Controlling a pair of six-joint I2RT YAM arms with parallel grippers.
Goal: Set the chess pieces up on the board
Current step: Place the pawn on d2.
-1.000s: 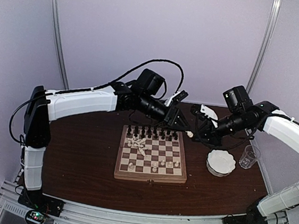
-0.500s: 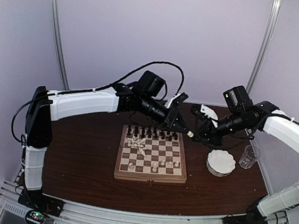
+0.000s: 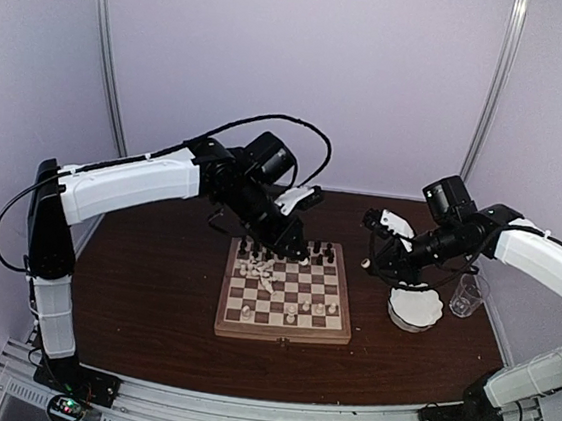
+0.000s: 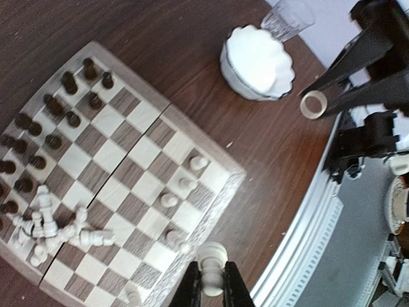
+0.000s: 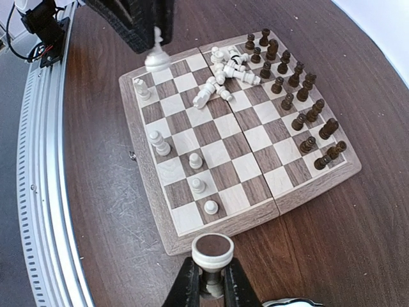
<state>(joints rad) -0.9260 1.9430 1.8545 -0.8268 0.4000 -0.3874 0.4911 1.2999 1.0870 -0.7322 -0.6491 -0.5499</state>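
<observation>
Board [image 3: 283, 332] lies under left pincer [image 4: 211, 268] and to the left of right pincer [image 5: 212, 265]. Both are clamped on cream pieces [image 4: 211, 256], the left one's base facing away from its wrist camera, the right one's facing toward its own. Left arm nearer; likely places first.

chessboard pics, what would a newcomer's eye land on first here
Both grippers are shut on chess pieces in mid-air. The left gripper holds a cream piece above the board. The right gripper holds a second cream piece just off the board's right side, by the white bowl. On the board, a heap of cream pieces lies toppled beside two neat rows of dark pieces along the far edge.
</observation>
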